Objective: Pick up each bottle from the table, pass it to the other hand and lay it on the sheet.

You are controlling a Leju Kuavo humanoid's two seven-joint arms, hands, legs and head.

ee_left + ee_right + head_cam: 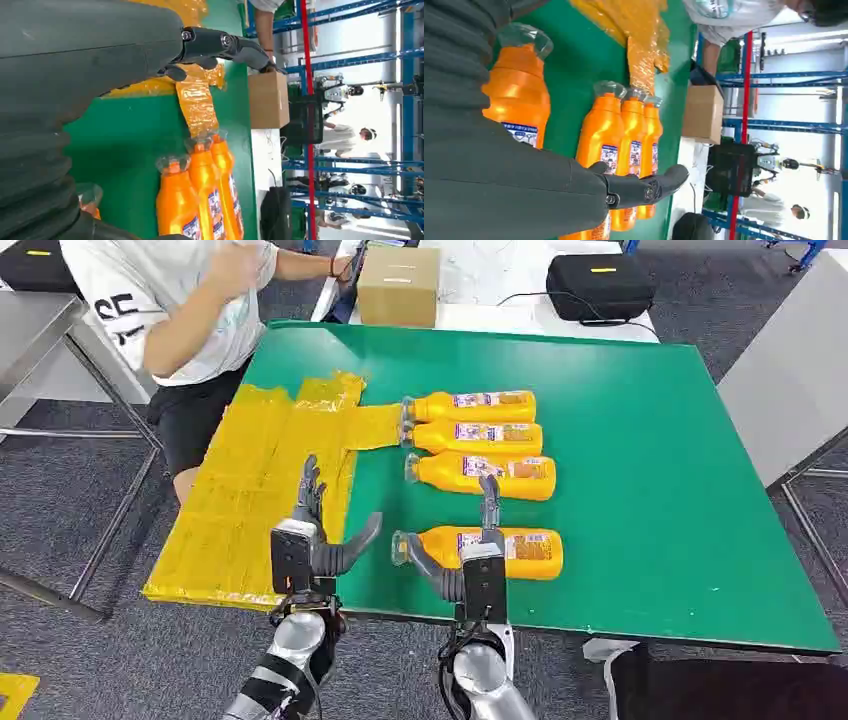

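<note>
Bottles (478, 449) are laid on a green table (650, 460) beside a yellow sheet (250, 490); both the left hand (310, 540) and the right hand (475, 560) are spread wide, empty, and blue racking (774, 80) is seen from the wrists.

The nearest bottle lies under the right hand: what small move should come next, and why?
Probably lower the right hand and close it around the nearest bottle. That hand hangs open just above it, holding nothing, and the bottle lies on the green table, none yet on the yellow sheet.
</note>
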